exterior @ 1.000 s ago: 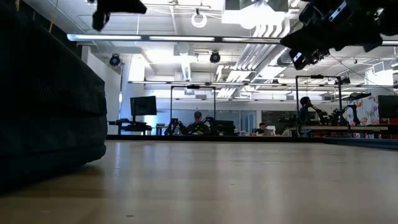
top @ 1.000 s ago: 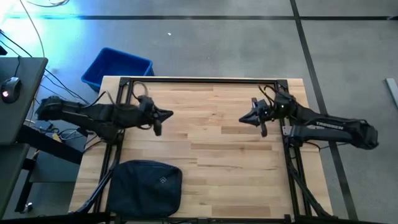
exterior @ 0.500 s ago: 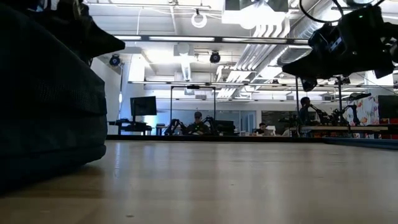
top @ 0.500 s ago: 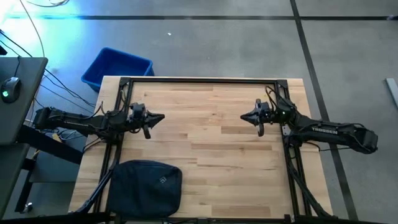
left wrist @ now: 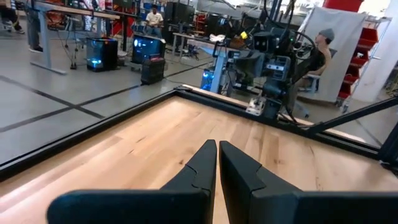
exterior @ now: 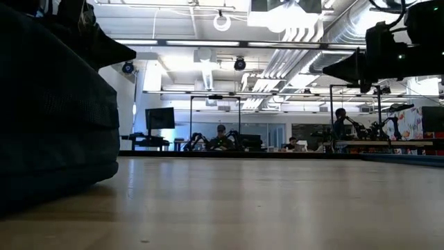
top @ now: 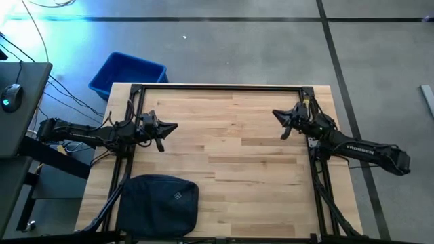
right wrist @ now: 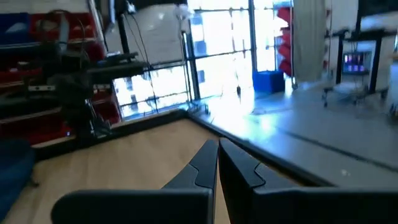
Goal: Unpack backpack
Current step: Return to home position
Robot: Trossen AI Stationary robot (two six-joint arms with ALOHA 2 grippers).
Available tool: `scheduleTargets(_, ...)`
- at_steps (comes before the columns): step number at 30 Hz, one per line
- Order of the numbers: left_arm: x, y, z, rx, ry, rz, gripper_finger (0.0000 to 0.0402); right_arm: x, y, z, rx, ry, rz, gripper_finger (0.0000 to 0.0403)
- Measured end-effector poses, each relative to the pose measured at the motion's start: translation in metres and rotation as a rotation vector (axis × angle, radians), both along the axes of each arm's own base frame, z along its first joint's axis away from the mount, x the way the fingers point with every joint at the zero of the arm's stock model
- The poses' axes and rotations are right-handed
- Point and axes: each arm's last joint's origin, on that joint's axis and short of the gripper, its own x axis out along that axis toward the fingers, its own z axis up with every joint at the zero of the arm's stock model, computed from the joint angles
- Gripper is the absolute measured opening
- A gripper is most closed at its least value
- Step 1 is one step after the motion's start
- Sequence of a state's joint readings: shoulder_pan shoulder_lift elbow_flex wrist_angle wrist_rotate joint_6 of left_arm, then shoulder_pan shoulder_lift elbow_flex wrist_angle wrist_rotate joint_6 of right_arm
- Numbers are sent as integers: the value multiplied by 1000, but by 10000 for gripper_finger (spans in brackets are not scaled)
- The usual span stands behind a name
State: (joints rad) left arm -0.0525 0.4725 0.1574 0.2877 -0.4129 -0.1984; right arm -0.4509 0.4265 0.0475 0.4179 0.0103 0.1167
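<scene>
The dark navy backpack (top: 158, 203) lies flat on the wooden table (top: 230, 146) at its near left corner, its small white logo up. In the low view it fills the left side (exterior: 48, 118). My left gripper (top: 175, 127) hovers shut above the table's left side, beyond the backpack, pointing level toward the right; its shut fingers show in the left wrist view (left wrist: 217, 149). My right gripper (top: 274, 114) hovers shut above the table's right side, pointing toward the far left; its fingers show in the right wrist view (right wrist: 217, 148). Neither touches anything.
A bright blue plastic bin (top: 127, 73) stands on the floor beyond the table's far left corner. A black frame (top: 217, 87) runs along the table's edges. A desk with a mouse (top: 9, 95) is at the left. People sit in the room behind (exterior: 220, 137).
My left gripper has sunk and drawn back toward the table's left edge, then kept still. My right gripper has drawn back toward the right edge, shifted toward the far edge and swung to point at the far left. Both have stayed shut. The backpack has not moved.
</scene>
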Motion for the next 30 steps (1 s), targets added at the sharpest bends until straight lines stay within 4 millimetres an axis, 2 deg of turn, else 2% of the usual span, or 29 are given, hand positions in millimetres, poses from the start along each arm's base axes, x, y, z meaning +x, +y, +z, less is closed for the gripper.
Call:
scheduleTargets(12, 0, 0, 0, 1, 5, 0, 0, 0, 0, -12, 66, 104, 4, 0)
scheduleTargets(16, -1, -1, -1, 1, 11, -7, 0, -2, 6, -14, 75, 131, 37, 0)
scheduleTargets(23, -16, -2, 7, -10, -62, -13, 0, -13, 17, -15, 77, 142, 91, 0)
scheduleTargets(30, -35, 1, 12, -22, -218, 0, 0, -21, 27, -13, 55, 103, 160, 0)
